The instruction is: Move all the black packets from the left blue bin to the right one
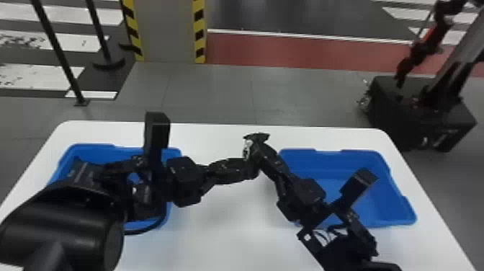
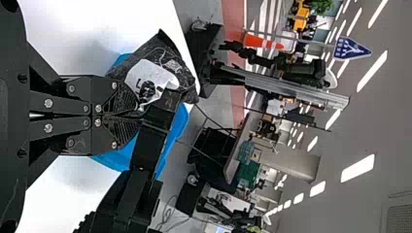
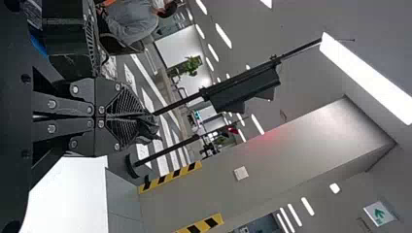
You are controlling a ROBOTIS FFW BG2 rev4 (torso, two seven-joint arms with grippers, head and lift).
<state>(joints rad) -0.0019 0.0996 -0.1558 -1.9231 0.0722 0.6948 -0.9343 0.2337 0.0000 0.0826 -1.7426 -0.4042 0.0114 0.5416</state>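
Packet [image 2: 151,77] above gap between bins [image 1: 342,162].

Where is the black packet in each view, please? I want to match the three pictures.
Head view: the packet is just right of the picture's centre.
Left wrist view: at the tips of the left tool, its white label in sight.
Right wrist view: a dark crumpled part, at the tips of the right tool.
Shared landmark: the white table.
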